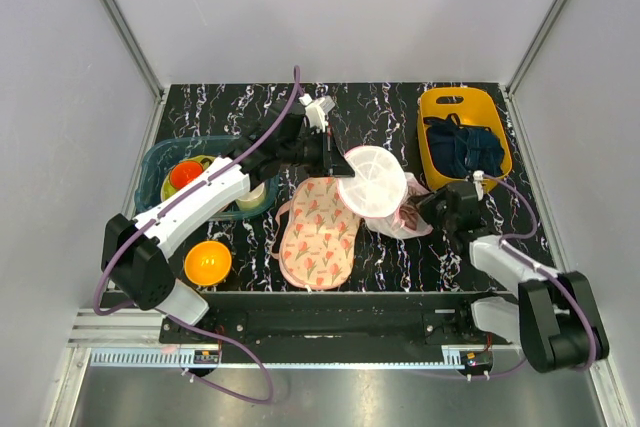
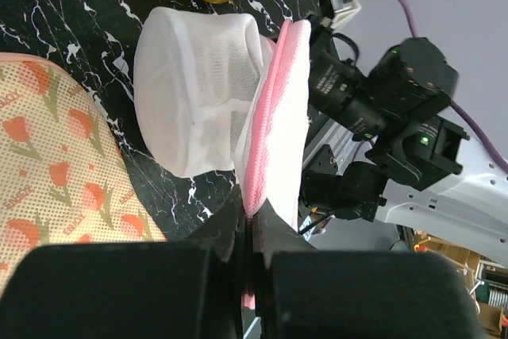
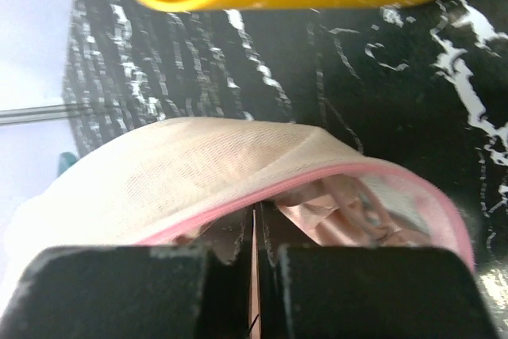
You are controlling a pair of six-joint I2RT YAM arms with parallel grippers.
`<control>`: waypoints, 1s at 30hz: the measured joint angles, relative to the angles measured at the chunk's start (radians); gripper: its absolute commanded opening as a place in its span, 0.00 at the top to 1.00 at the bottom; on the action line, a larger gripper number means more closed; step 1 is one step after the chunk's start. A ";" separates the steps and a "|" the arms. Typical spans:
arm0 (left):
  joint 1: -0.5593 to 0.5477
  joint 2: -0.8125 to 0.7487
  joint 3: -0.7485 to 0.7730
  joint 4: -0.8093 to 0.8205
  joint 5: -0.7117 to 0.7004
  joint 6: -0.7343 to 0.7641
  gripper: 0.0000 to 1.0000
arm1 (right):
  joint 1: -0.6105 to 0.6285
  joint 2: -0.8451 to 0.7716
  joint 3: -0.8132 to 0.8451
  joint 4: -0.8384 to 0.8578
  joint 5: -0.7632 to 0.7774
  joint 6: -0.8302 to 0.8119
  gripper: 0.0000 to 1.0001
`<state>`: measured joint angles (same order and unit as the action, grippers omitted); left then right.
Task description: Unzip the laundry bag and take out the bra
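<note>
The laundry bag point(image 1: 372, 179), white mesh with pink zipper trim, lies mid-table with its round top half tipped up and open. My left gripper point(image 1: 335, 162) is shut on the pink trim, which the left wrist view shows pinched between the jaws point(image 2: 252, 210), with the white mesh point(image 2: 198, 93) beyond. My right gripper point(image 1: 430, 209) is at the bag's lower half. In the right wrist view its jaws point(image 3: 255, 224) reach under the pink rim point(image 3: 238, 204) and are shut on a thin pale pink sheet. The bra point(image 3: 341, 212) shows crumpled inside the opening.
A floral peach pad point(image 1: 318, 232) lies left of the bag. A yellow basket point(image 1: 440, 107) holding a dark navy garment point(image 1: 465, 147) stands at the back right. A teal bin point(image 1: 160, 162) with bowls and an orange bowl point(image 1: 207, 262) are on the left.
</note>
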<state>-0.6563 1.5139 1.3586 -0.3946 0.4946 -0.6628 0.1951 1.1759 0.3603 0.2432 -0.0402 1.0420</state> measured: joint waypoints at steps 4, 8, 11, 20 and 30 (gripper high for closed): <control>0.000 0.000 0.000 0.000 -0.001 0.002 1.00 | 0.000 -0.142 0.017 -0.054 0.007 -0.035 1.00; 0.000 0.000 0.000 0.000 -0.005 0.004 1.00 | 0.001 -0.342 0.114 -0.212 0.007 -0.109 1.00; 0.002 0.000 0.000 -0.003 -0.015 0.000 1.00 | 0.001 -0.463 0.204 -0.332 0.001 -0.164 1.00; 0.010 0.000 0.000 -0.002 -0.057 -0.040 1.00 | 0.001 -0.586 0.396 -0.620 -0.084 -0.256 1.00; 0.011 0.000 0.000 0.013 -0.066 -0.095 1.00 | 0.001 -0.532 0.356 -0.669 -0.235 -0.274 1.00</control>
<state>-0.6456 1.5139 1.3586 -0.3820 0.4282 -0.7574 0.1963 0.6437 0.7166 -0.4255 -0.2756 0.7685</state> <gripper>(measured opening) 0.013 0.012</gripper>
